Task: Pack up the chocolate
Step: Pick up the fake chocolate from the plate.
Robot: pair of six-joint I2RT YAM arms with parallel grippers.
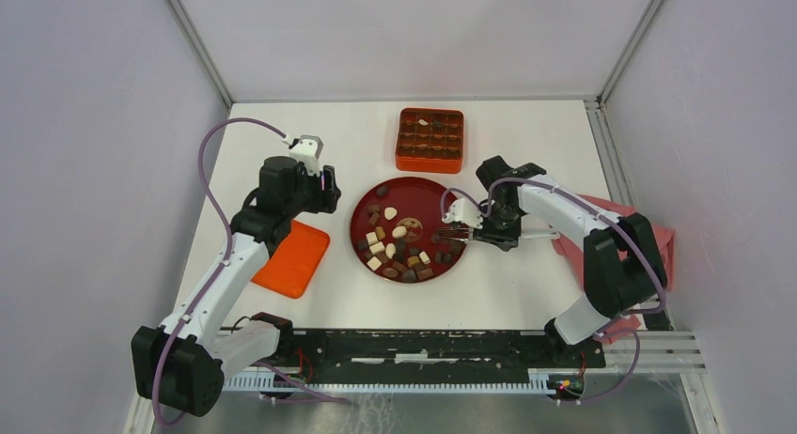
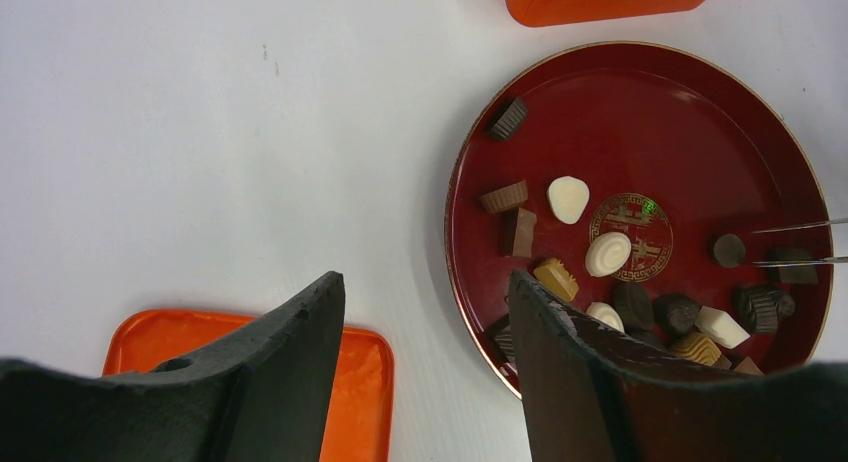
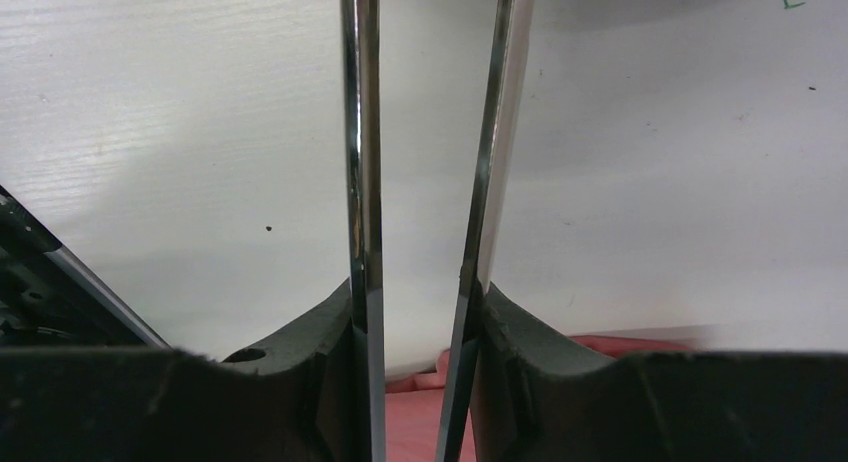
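**Two arms posed at the red plate: right on the tweezers, left empty**

1. Left arm. You will find it reaching forward from its base, elbow bent, with the wrist above the bench just left of the red plate. The left fingers stand spread apart and hold nothing. Below them lie bare bench and a corner of the flat orange lid.

2. Right arm. It folds back toward the centre, wrist low and pointing left at the plate. The right fingers are clamped on the tweezers, one blade against each finger. The two blades stay apart, and their tips reach over the plate's right side, just beside a dark round piece. You cannot tell whether they touch it.

3. Chocolate. Most of it lies loose on the red plate, crowded toward the near half. The pieces are dark brown, light brown and cream-white, in square, round and oval shapes. One cream-white piece sits in a back-row cell of the orange box behind the plate. You cannot tell what the dark cells contain.
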